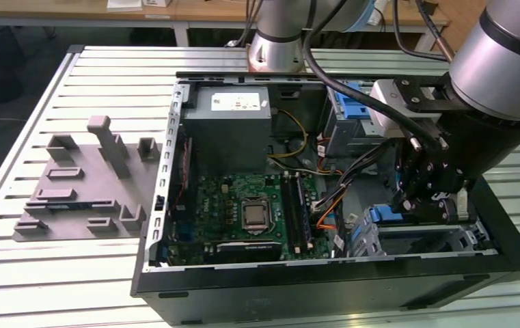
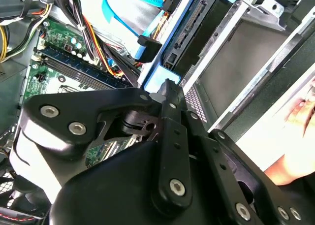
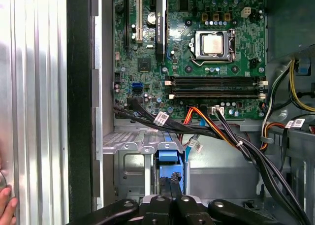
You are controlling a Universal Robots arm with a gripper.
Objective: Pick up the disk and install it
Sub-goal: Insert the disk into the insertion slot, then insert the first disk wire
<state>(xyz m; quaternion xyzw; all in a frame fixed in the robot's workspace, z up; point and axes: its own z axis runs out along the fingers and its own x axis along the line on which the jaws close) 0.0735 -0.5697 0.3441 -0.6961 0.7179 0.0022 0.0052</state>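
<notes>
1. One gripper is at work. It hangs inside the open computer case, in the near corner on the exterior view's right, to the right of the motherboard.
2. The disk is found at the gripper's tips, stood on edge. Its blue bracket is lodged in the mouth of the silver drive cage.
3. In the first wrist view, the gripper is seen drawn narrow, with its fingers shut together against the end of the disk. It is therefore judged to be pressing on the bracket rather than clamped on it.
4. In the second wrist view, the disk is seen running straight on from the fingertips. Its connector edge faces the cables, and its long axis is set in line with the gripper's own reach and with the cage's rails.
5. The disk is thus placed dead ahead of the gripper, not off to either side, and the cage walls it in closely on one flank.
6. Seating is judged to be unfinished, since the bracket's end is seen standing proud of the cage.
</notes>
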